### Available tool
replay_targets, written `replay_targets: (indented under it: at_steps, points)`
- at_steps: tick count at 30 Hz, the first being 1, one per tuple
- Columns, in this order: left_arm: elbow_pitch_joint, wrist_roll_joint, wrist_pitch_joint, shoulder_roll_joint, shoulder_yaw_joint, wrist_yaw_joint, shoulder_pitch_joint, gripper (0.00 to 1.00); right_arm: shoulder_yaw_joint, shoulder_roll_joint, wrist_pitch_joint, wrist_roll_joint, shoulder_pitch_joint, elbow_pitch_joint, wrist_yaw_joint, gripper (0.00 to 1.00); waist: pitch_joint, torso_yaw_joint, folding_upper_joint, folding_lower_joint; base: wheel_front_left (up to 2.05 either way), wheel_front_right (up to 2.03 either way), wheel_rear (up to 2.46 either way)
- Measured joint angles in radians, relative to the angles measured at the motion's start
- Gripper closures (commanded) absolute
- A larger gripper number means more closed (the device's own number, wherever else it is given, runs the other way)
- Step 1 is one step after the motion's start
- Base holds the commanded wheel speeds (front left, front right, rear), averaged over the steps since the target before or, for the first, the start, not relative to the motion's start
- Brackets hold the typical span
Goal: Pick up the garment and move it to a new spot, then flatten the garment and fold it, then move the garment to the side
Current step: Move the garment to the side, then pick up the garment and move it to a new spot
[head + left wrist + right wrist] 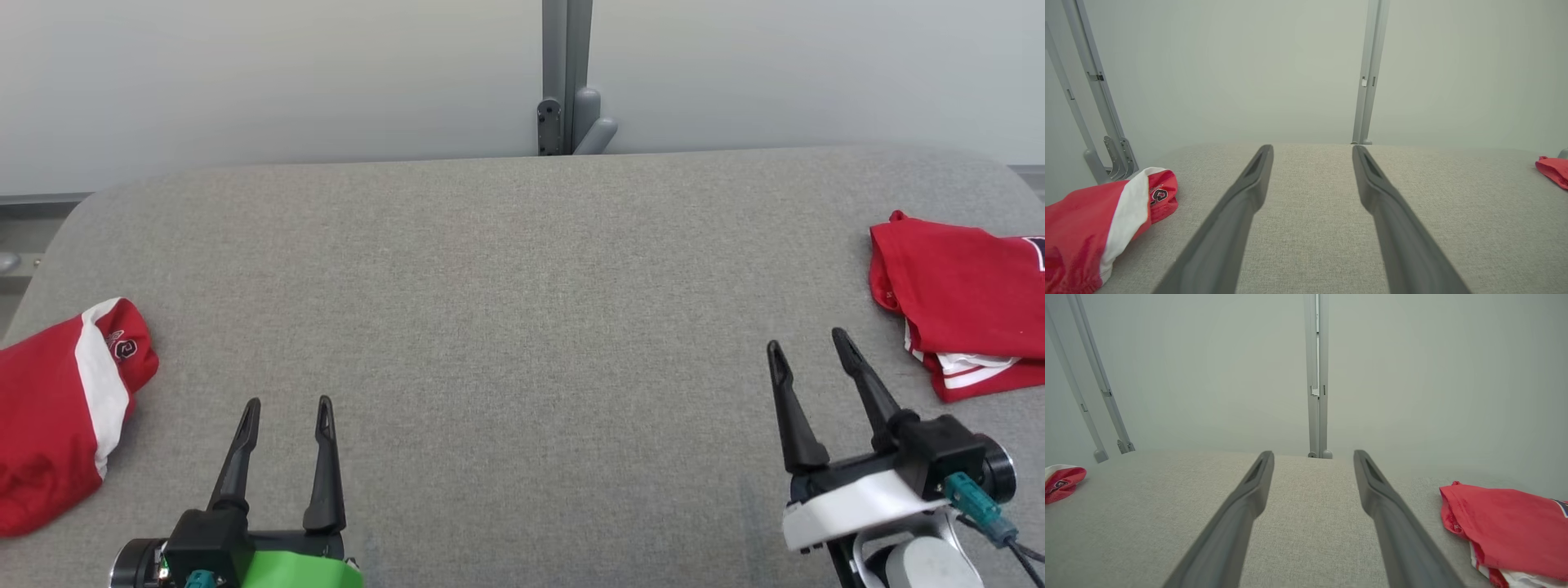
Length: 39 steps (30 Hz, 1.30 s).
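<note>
A crumpled red garment with a white stripe (61, 408) lies at the left edge of the grey padded table (522, 310); it also lies at the left in the left wrist view (1098, 232) and far left in the right wrist view (1063, 482). A folded red garment (963, 294) rests at the right edge, seen too in the right wrist view (1511, 526) and as a sliver in the left wrist view (1553, 171). My left gripper (288, 404) stands open and empty over the front left, right of the crumpled garment. Left of the folded one, my right gripper (808, 343) is open and empty.
A pale wall runs behind the table, with a grey upright post and bracket (567, 82) at its middle. Slanted grey frame bars (1098, 102) stand beyond the table's left end.
</note>
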Motion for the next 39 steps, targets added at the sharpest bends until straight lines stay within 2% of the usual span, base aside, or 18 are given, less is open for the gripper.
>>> replay_targets:
  at_steps: [4, 13, 39]
  points:
    - [0.009, 0.02, 0.0, -0.001, 0.009, -0.016, 0.02, 0.0, 0.019, 0.002, 0.0, -0.025, 0.049, 0.012, 0.0, 0.0, -0.022, -0.001, 0.0, 0.0, 0.0, 0.0, 0.0]
    - [0.0, 0.03, 0.0, -0.001, 0.007, -0.014, 0.045, 0.0, 0.02, 0.008, 0.0, -0.026, 0.102, 0.008, 0.0, 0.0, -0.045, -0.018, 0.0, 0.0, 0.0, 0.0, 0.0]
    - [0.008, 0.03, 0.0, -0.002, 0.008, -0.016, 0.076, 0.0, 0.017, 0.016, 0.0, -0.028, 0.121, -0.011, 0.0, 0.0, -0.04, -0.042, 0.0, 0.0, 0.0, 0.0, 0.0]
